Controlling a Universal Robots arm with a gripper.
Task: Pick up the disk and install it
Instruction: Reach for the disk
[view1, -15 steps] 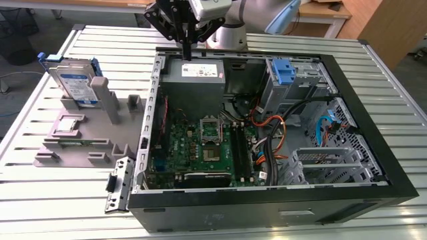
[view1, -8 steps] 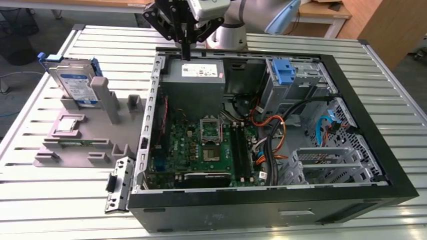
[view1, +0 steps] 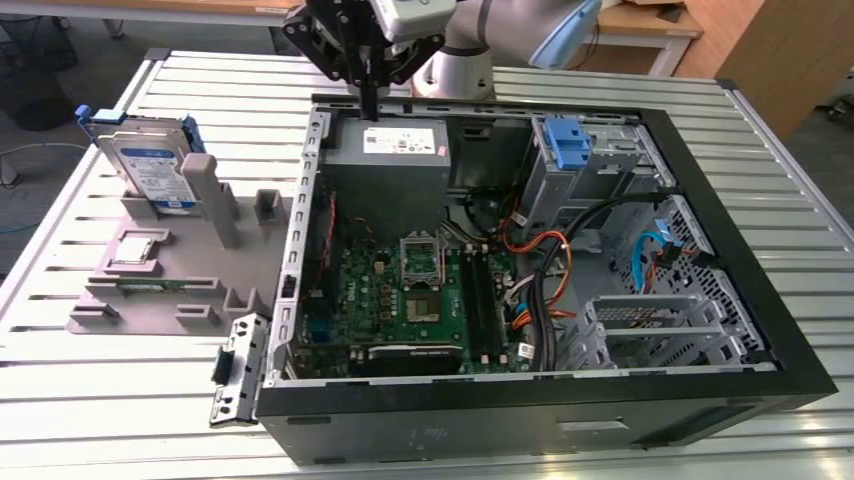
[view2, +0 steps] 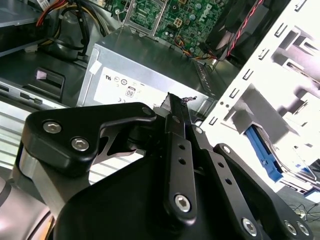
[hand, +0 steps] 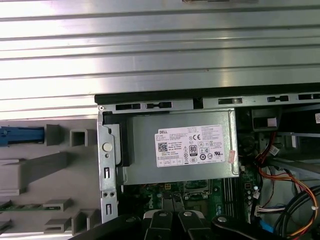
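The gripper (view1: 371, 112), fingers pressed together and holding nothing, is hovering over the grey power-supply box (view1: 404, 142), while the disk (view1: 150, 168) is standing upright in the grey fixture (view1: 134, 310), well apart toward the exterior view's left.

We see bright, even light. In the first wrist view the ribbed table (hand: 160, 50) beyond the power-supply box (hand: 180, 150) glares almost white. In the second wrist view the metal cage (view2: 280, 65) beside that box washes out, and the black gripper (view2: 176, 105) stays dark. In the exterior view the motherboard (view1: 400, 280) next to the box lies in soft shadow.
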